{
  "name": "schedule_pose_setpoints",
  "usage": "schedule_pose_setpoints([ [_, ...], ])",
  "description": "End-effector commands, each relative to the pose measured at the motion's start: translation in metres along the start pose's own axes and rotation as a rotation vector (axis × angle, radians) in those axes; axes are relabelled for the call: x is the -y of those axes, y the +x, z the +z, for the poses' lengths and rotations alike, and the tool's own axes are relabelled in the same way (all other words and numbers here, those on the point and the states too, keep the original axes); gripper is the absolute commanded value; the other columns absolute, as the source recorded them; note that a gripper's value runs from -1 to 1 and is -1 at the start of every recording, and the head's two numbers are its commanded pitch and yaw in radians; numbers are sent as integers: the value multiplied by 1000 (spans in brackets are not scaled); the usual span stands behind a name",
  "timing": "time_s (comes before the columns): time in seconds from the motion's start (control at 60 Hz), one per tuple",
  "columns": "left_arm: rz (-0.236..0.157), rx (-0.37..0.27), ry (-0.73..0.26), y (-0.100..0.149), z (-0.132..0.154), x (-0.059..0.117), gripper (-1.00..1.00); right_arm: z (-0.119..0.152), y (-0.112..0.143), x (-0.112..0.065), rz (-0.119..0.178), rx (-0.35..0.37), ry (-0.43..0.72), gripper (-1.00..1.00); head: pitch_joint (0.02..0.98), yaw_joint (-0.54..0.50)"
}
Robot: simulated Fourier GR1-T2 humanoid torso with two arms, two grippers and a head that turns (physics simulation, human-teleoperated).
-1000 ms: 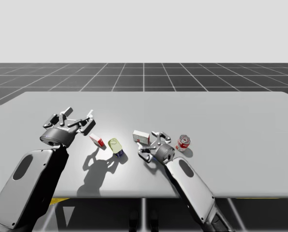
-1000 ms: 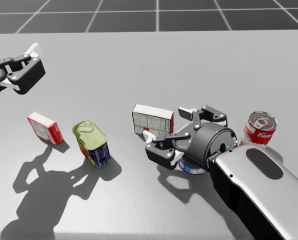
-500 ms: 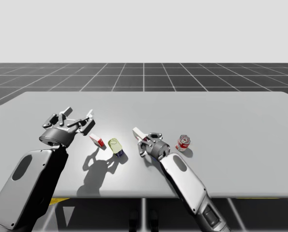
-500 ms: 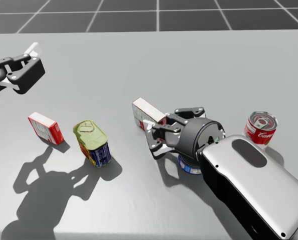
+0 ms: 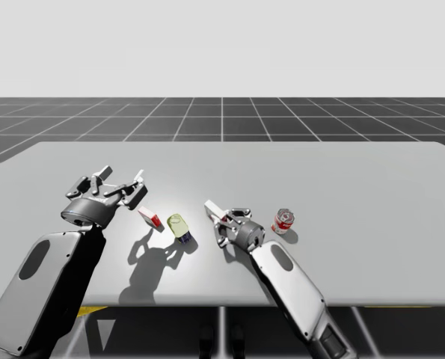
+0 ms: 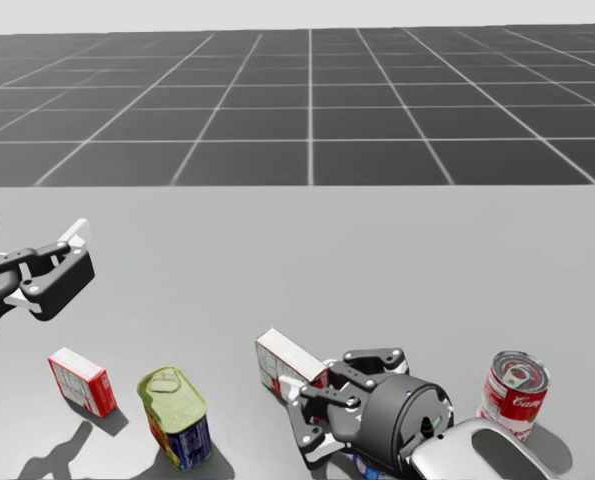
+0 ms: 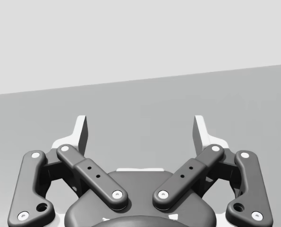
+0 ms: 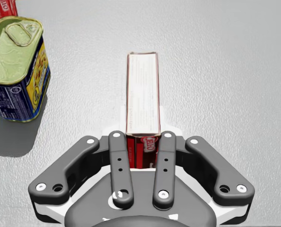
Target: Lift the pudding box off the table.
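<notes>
My right gripper (image 8: 141,138) is shut on the near end of a narrow red-and-white pudding box (image 8: 142,92), which sticks out straight ahead of the fingers. In the high view the box (image 5: 210,208) sits left of the table's middle, with the right gripper (image 5: 221,222) just in front of it, to its right. The head view has the box (image 6: 285,360) angled up and left from that gripper (image 6: 313,400). I cannot tell whether the box touches the table. My left gripper (image 7: 140,135) is open and holds nothing; it hovers over the table's left part (image 5: 129,187) (image 6: 62,265).
A smaller red-and-white box (image 5: 150,218) (image 6: 80,381) and a green-topped blue tin (image 5: 179,226) (image 8: 18,66) lie left of the held box. A red can (image 5: 283,221) (image 6: 515,390) stands to its right. The grey table (image 5: 357,172) stretches far back.
My head has turned upward, so the whole head view has shifted down. My right gripper has turned and shut on the box, which has swung end-on to it. The left arm has stayed still.
</notes>
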Motion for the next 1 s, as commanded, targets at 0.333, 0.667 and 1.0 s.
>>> schedule_pose_setpoints([
  [0.333,-1,3,3,-1,1,1,-1000,9,9,10,-16,48,-82,998,439,15],
  [0.667,0,5,1,0,1,1,-1000,33,83,24,-27,224,-171,1000,437,18],
  [1.0,-1,10,-2,1,1,2,-1000,67,154,29,-25,452,-247,1000,439,23],
])
